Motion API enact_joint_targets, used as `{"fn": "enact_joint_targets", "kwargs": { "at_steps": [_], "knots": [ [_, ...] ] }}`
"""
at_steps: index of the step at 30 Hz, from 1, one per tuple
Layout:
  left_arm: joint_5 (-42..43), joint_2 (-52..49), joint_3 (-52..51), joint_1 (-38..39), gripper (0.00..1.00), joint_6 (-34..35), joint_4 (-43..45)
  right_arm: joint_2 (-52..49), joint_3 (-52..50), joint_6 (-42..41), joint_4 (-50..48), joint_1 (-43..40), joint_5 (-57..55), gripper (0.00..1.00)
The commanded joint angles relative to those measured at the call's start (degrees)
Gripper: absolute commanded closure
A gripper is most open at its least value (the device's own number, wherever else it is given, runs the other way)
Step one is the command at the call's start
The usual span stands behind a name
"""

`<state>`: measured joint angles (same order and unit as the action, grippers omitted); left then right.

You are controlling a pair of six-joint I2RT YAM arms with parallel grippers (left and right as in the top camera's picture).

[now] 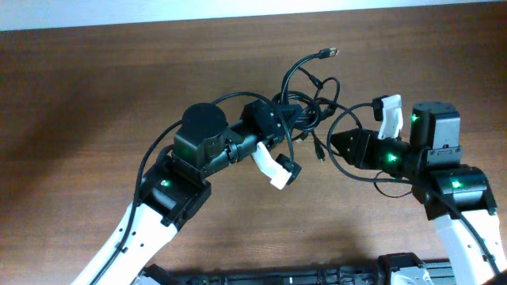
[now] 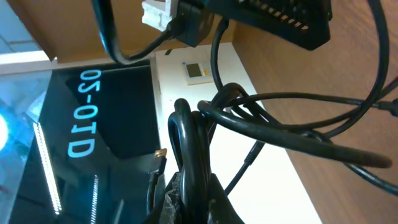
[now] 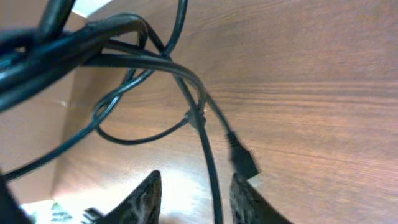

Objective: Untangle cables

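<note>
Several thin black cables [image 1: 307, 99] hang knotted above the brown wooden table [image 1: 95, 87], at about one o'clock from the centre of the overhead view. One plug [image 1: 329, 53] pokes out of the knot toward one o'clock. At twelve o'clock a pale strip [image 1: 238, 9] borders the table's far edge. The left gripper [image 1: 295, 117] meets the knot from eight o'clock, its body covering part of the loops. Its wrist view alone shows the jaws clenched on a bunch of strands, with a dark glossy panel [image 2: 81, 124] bearing pale blue lettering at nine o'clock. The right gripper [image 3: 196, 179] sits at four o'clock of the knot. Only its wrist view shows the fingers [image 3: 146, 199] parted, with a single strand running between them, seemingly touching neither, and a second plug [image 3: 244, 163] just beside the strand.
</note>
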<state>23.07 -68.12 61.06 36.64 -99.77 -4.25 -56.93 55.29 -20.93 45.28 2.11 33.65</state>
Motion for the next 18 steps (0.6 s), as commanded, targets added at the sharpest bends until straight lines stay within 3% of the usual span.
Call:
{"fn": "enact_joint_targets", "kwargs": {
  "at_steps": [1, 2, 6, 7, 8, 9, 12, 15, 18],
  "knots": [
    [-3.87, 1.09, 0.50, 0.07, 1.00, 5.42, 0.79, -0.17, 0.66, 1.18, 0.79, -0.33, -3.39, 0.74],
    [-7.04, 1.29, 0.50, 0.07, 1.00, 10.69, 0.79, -0.17, 0.66, 1.18, 1.27, -0.33, -4.28, 0.78],
    [-11.08, 1.51, 0.50, 0.07, 1.00, 22.62, 0.42, -0.17, 0.66, 1.18, 1.14, -0.33, -4.37, 0.78],
    [-10.97, 1.62, 0.50, 0.07, 1.00, 24.83, -0.48, -0.17, 0.66, 1.18, 0.96, -0.31, -4.35, 0.73],
    [-10.75, 1.70, 0.50, 0.11, 1.00, 24.79, -1.75, -0.17, 0.66, 1.18, 0.70, -0.31, -4.35, 0.53],
    [-10.67, 1.73, 0.50, 0.11, 1.00, 24.76, -2.99, -0.17, 0.66, 1.20, -0.07, -0.31, -4.07, 0.42],
    [-10.60, 1.73, 0.50, 0.11, 1.00, 24.68, -3.58, 0.00, 0.68, 5.90, -3.85, -0.31, 1.62, 0.38],
    [-9.16, 1.73, 0.50, 0.11, 1.00, 18.88, -4.96, 0.02, 0.68, 7.41, -8.41, -0.31, 5.40, 0.38],
    [-2.19, 1.73, 0.50, 0.11, 1.00, 17.14, -5.75, 0.02, 0.68, 9.70, -12.22, -0.31, 5.42, 0.31]
  ]
}}
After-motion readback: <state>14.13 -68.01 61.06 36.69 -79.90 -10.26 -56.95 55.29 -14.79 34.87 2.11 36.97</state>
